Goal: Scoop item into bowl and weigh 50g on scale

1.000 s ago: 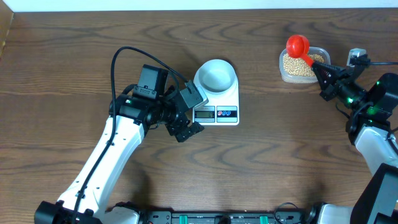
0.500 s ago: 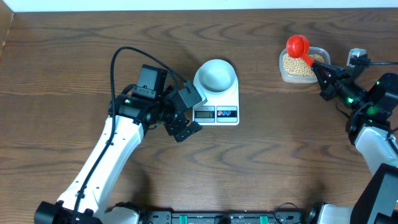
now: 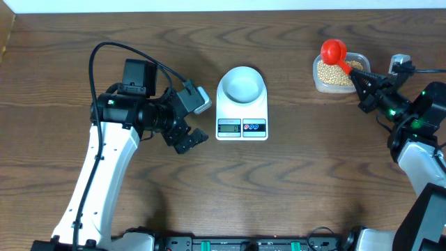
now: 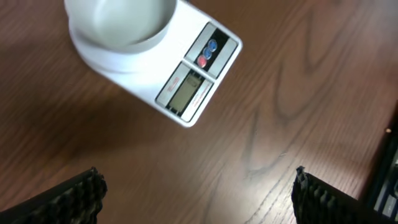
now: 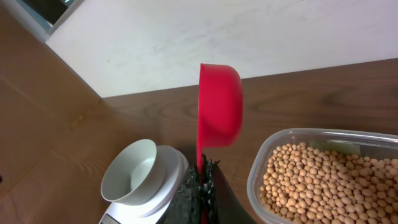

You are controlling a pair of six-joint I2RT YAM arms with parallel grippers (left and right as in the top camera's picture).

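Observation:
The small white bowl [image 3: 242, 84] stands empty on the white scale [image 3: 242, 117] at mid-table; the left wrist view shows the bowl [image 4: 118, 22] and the scale [image 4: 186, 84] with its display and buttons. Left of the scale, my left gripper [image 3: 202, 120] [image 4: 198, 177] is open over bare wood with nothing in it. At the far right, my right gripper [image 3: 357, 75] [image 5: 202, 177] is shut on the handle of a red scoop [image 3: 333, 50] [image 5: 219, 106]. The scoop's cup is raised above the tan beans [image 3: 336, 74] [image 5: 323, 180].
A clear plastic tub [image 3: 315, 70] [image 5: 261, 162] holds the beans at the back right. The table's far edge meets a white wall just behind it. A black cable loops over the left arm.
My left arm has drawn back to the left, away from the scale's display, with its jaws still open. The right arm and scoop have not moved.

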